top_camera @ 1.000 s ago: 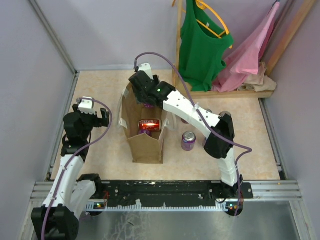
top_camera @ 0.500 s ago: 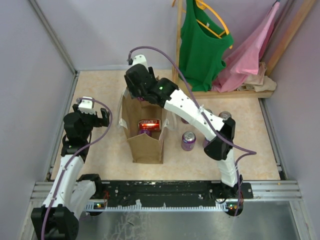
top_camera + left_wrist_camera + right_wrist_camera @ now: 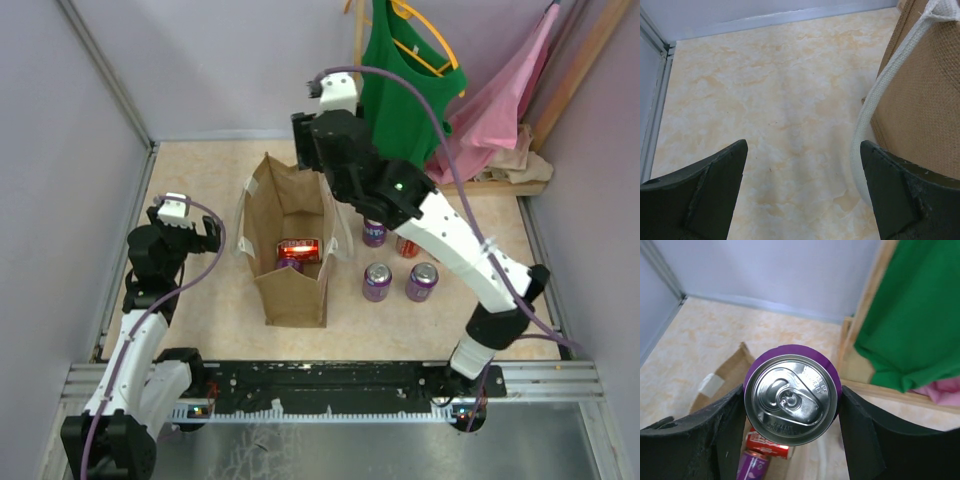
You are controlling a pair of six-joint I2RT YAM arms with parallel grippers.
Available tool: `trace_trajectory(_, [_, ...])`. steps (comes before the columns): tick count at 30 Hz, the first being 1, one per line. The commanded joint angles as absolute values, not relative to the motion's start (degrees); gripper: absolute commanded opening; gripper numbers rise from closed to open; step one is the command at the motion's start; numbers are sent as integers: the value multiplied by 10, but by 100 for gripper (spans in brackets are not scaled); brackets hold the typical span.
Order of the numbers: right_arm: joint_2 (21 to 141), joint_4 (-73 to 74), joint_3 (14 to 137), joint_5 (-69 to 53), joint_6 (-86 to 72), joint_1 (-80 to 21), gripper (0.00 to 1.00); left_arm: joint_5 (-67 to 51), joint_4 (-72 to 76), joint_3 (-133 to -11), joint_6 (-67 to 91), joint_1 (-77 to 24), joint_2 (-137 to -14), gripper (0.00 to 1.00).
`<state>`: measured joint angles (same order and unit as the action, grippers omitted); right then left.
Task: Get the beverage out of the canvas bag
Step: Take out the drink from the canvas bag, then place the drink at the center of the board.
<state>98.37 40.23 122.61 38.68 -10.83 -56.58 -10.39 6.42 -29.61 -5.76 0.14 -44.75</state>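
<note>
Right wrist: purple can (image 3: 792,400) is clamped upright in right end effector (image 3: 791,396) over canvas bag (image 3: 290,290); should be kept level and set down upright on bench (image 3: 200,170). Left end effector (image 3: 803,145) is held apart, empty.

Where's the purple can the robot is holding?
Right wrist view: the purple can is clamped in the right end effector, held above the far edge of the canvas bag, near the green shirt.
</note>
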Motion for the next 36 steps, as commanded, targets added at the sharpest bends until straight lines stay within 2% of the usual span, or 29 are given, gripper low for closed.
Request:
trace_trajectory(1, [868, 281, 1174, 516, -66, -571, 0, -117, 80, -298, -50, -6, -437, 100])
trace_trajectory(5, [820, 301, 1124, 586, -69, -571, 0, -119, 79, -301, -49, -9, -439, 100])
trace_trajectory(10, [783, 401, 1076, 623, -145, -570, 0, -119, 76, -303, -50, -19, -441, 100])
trace_trajectory(15, [758, 475, 1017, 623, -231, -567, 0, -128, 75, -302, -42, -29, -443, 100])
trace_trajectory(19, [746, 510, 946, 571, -309, -539, 0, -141, 77, -299, -41, -32, -440, 100])
trace_trajectory(27, [723, 413, 795, 456, -336, -514, 0, -139, 65, -304, -49, -37, -431, 100])
trace_trajectory(36, [762, 309, 732, 380, -307, -513, 0, -138, 62, -304, -46, -38, -425, 100])
